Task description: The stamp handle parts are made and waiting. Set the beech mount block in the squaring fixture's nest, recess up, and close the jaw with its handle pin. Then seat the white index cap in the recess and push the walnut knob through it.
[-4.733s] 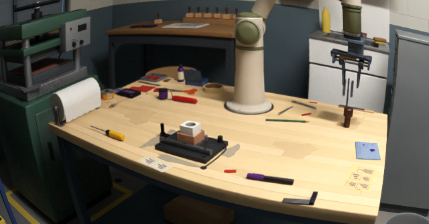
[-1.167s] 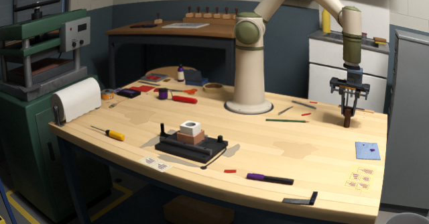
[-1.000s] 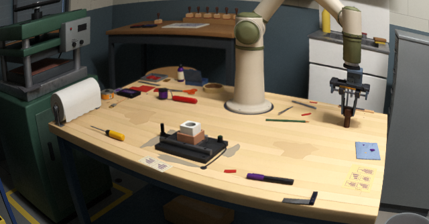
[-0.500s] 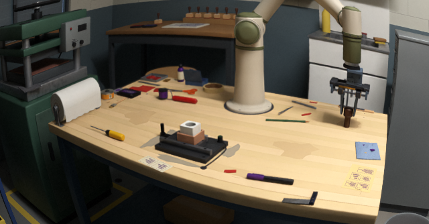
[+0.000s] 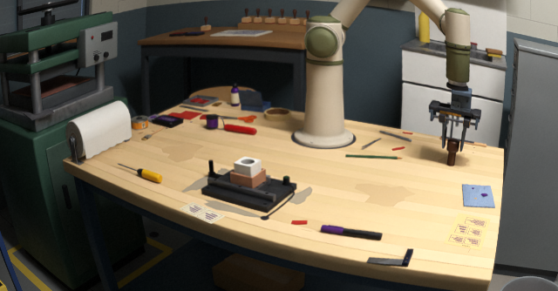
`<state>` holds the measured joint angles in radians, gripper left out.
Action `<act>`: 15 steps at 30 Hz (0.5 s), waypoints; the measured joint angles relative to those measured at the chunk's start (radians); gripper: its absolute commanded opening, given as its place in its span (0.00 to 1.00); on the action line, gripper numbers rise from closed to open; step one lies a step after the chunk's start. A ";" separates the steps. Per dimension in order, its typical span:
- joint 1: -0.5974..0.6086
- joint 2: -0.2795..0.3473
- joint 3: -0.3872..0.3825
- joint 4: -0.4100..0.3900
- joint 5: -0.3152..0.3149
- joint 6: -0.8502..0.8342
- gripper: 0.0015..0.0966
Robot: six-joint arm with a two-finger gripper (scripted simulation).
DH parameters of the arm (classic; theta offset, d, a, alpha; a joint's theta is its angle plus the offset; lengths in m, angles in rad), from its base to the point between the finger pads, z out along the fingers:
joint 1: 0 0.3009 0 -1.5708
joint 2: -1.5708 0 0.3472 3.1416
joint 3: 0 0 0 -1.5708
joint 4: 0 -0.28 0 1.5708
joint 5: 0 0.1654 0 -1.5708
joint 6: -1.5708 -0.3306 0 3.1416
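On the front left of the bench the dark squaring fixture [image 5: 248, 189] holds the beech mount block [image 5: 247, 179] in its nest, with the white index cap [image 5: 247, 166] seated on top, its hole facing up. The fixture's handle pin [image 5: 212, 168] stands upright at its left end. Far across the bench on the right, the walnut knob [image 5: 452, 151] stands upright on the tabletop. My gripper [image 5: 453, 143] hangs straight down over the knob with its fingers around the knob's top. The gripper is open and holds nothing.
Behind the bench stand a second table with a row of stamps [image 5: 274, 18] and a white cabinet [image 5: 453, 82]. The arm's base [image 5: 323, 134] sits mid-bench, with pencils [image 5: 372, 156] beside it. A screwdriver [image 5: 144, 174], purple marker [image 5: 351, 232] and blue cloth [image 5: 478, 195] lie around.
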<state>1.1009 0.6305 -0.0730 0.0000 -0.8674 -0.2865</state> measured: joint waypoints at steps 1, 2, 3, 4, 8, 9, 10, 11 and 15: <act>0.000 0.000 0.000 0.000 0.000 0.003 0.61; 0.000 0.000 0.000 0.000 0.000 0.009 0.61; 0.000 0.000 0.000 0.000 0.000 0.018 0.61; 0.000 0.000 0.000 0.000 0.000 0.031 0.61; 0.000 0.000 0.000 0.000 0.000 0.127 0.61; 0.000 0.000 0.000 0.000 0.000 0.163 0.61; 0.000 0.000 0.000 0.000 0.000 0.203 0.61; 0.000 0.000 0.000 0.000 0.000 0.248 0.61; 0.000 0.000 0.000 0.000 0.000 0.464 0.61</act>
<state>1.1009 0.6305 -0.0729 0.0000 -0.8674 0.1777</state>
